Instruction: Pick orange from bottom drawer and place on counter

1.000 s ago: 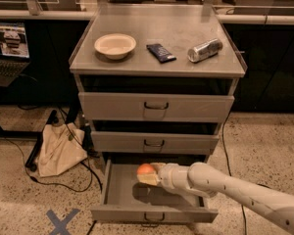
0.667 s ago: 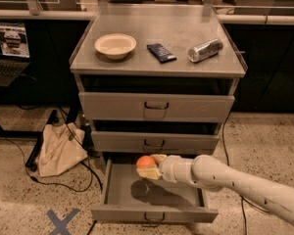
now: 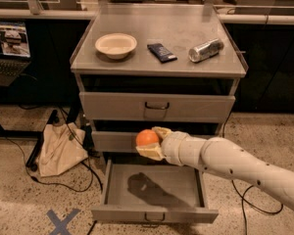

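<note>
I am viewing the counter (image 3: 176, 38), upper centre, showing dull grey metal; the bottom drawer (image 3: 186, 180) is showing the same matt metal. The gripper (image 3: 151, 142), at frame centre, is presenting smooth cream plastic, clasped around the orange (image 3: 147, 137), whose skin is looking smooth. The can (image 3: 206, 50) is gleaming metallic; the bag (image 3: 61, 148), at left, is looking like soft cloth.

Single camera, raised, in front of cabinet; faced forward and down, mid range; counter (image 3: 179, 28) lay toward 12 o'clock, bottom drawer (image 3: 186, 214) at 6 o'clock; gripper (image 3: 153, 142) sat near centre, clamped on orange (image 3: 146, 137).
</note>
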Controlling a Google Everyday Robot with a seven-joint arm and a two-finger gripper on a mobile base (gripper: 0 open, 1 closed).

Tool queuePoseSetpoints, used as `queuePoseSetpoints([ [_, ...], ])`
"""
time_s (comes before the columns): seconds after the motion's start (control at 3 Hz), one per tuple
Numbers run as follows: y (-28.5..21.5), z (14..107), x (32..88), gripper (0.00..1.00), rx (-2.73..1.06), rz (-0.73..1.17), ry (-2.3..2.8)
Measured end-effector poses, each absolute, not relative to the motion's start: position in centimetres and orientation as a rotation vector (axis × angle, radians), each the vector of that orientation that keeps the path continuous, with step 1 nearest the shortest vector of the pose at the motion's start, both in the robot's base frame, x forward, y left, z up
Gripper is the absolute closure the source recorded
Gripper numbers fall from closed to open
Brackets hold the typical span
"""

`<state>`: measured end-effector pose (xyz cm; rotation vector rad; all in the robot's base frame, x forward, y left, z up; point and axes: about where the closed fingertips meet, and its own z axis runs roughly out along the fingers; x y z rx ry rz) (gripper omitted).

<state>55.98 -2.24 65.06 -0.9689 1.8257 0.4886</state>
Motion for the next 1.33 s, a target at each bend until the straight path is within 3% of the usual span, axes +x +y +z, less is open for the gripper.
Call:
queuePoseSetpoints([
  [1.33, -3.3, 80.2, 55.6, 1.0, -0.981, 0.312, 1.661],
])
